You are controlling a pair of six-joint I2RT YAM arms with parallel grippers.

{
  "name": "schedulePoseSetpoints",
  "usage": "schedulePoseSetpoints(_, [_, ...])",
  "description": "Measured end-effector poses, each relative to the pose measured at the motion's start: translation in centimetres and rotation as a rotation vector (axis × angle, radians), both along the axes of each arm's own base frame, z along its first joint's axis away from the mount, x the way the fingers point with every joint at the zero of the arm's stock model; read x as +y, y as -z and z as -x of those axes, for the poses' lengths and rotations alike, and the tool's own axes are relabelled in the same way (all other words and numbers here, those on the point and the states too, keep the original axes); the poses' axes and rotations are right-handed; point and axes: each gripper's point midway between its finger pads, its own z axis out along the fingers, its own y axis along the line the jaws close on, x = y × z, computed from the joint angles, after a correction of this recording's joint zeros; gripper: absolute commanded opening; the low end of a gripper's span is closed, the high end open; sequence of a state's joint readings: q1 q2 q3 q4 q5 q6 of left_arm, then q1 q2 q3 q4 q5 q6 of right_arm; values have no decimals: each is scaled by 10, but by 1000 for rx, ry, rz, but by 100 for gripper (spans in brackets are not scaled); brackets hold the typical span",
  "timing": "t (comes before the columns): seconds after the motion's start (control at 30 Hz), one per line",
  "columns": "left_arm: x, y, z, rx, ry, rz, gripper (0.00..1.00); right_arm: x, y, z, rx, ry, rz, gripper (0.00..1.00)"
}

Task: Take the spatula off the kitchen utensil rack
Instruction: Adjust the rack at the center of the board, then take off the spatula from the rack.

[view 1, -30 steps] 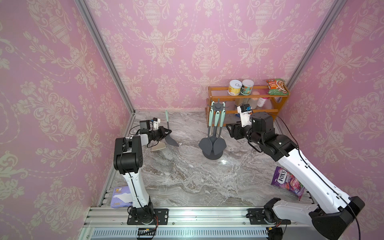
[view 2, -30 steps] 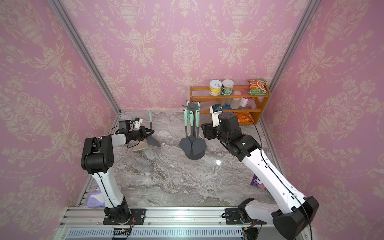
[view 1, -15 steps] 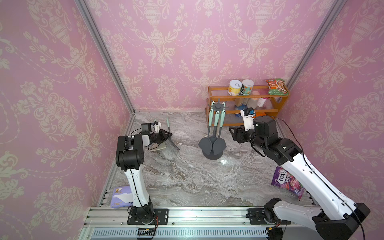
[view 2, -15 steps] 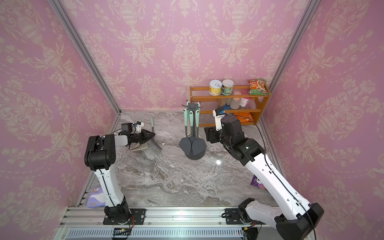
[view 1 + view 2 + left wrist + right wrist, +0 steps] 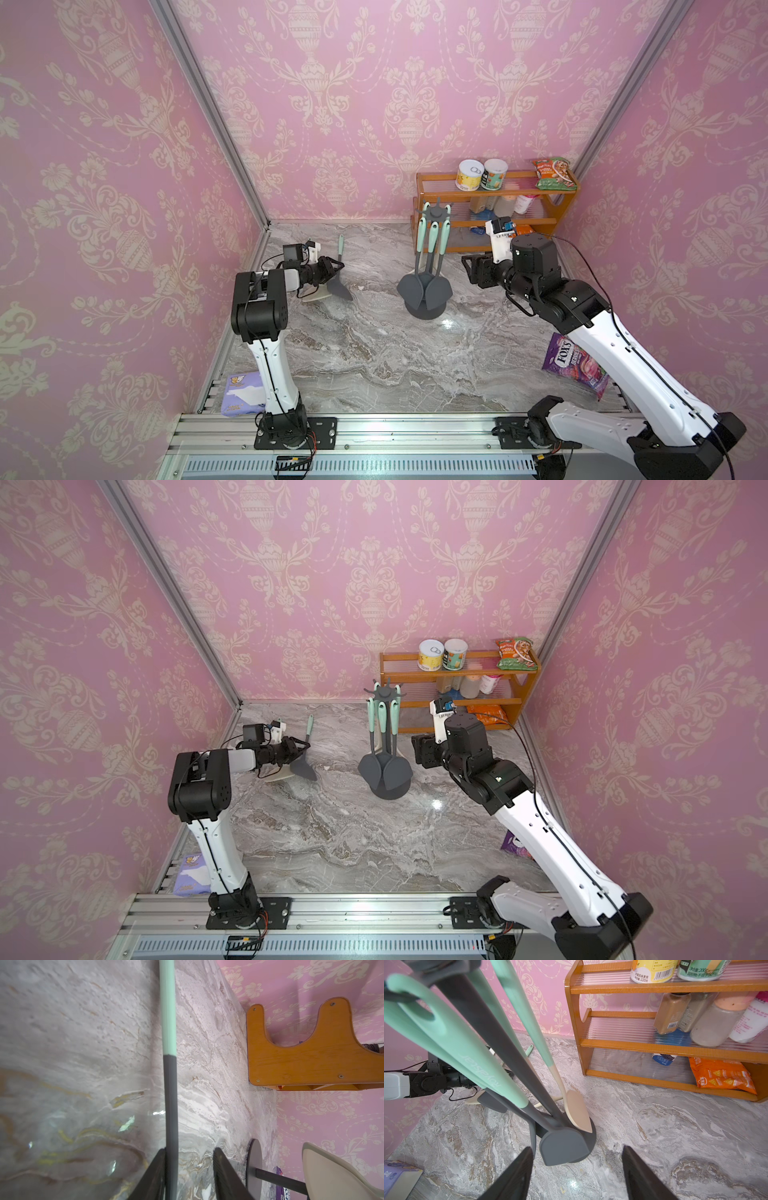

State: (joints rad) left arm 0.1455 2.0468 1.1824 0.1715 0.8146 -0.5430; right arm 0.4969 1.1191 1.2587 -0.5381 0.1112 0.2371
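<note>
The spatula (image 5: 339, 286) (image 5: 304, 766), grey-bladed with a mint handle, lies on the marble off the kitchen utensil rack (image 5: 426, 311) (image 5: 390, 792). My left gripper (image 5: 332, 270) (image 5: 300, 748) (image 5: 190, 1150) is open around its grey shaft (image 5: 170, 1095). The shaft rests against one finger, and the other finger stands apart from it. The rack stands mid-table with several mint-handled utensils hanging from its crown (image 5: 452, 1028). My right gripper (image 5: 473, 270) (image 5: 422, 750) (image 5: 577, 1149) is open and raised to the right of the rack's upper part, holding nothing.
A cream utensil (image 5: 316, 296) lies under the left gripper beside the spatula's blade. An orange three-tier shelf (image 5: 494, 224) with cans, bottles and snack packs stands at the back right. A purple candy bag (image 5: 575, 370) lies by the right arm, a tissue pack (image 5: 241, 392) front left.
The left gripper has opened and the spatula, earlier held with its handle raised, now lies flat on the table. The right arm shifted slightly right, away from the rack.
</note>
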Motion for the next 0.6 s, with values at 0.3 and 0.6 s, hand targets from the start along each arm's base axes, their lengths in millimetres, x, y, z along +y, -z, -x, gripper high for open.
schedulePoseSetpoints(0.3, [11, -148, 4, -298, -47, -160, 56, 3, 4, -2, 12, -9, 0, 71])
schedulePoseSetpoints(0.6, [14, -159, 29, -288, -62, -231, 54, 11, 10, -3, 31, -42, -12, 70])
